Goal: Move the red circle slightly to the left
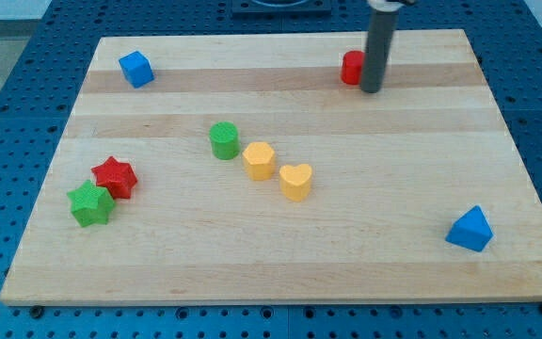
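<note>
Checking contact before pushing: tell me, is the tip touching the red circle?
Apparently touching: my tip sits against the red circle's right side, no gap visible.

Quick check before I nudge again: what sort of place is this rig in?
Probably a lab bench for tabletop pushing trials: a wooden board on a blue perforated base, small coloured blocks, and my tip against the red circle.

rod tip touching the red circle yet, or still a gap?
Cannot tell. In the camera view my tip sits at the right edge of the red circle, and the rod overlaps that edge, so neither contact nor a gap shows plainly.
</note>
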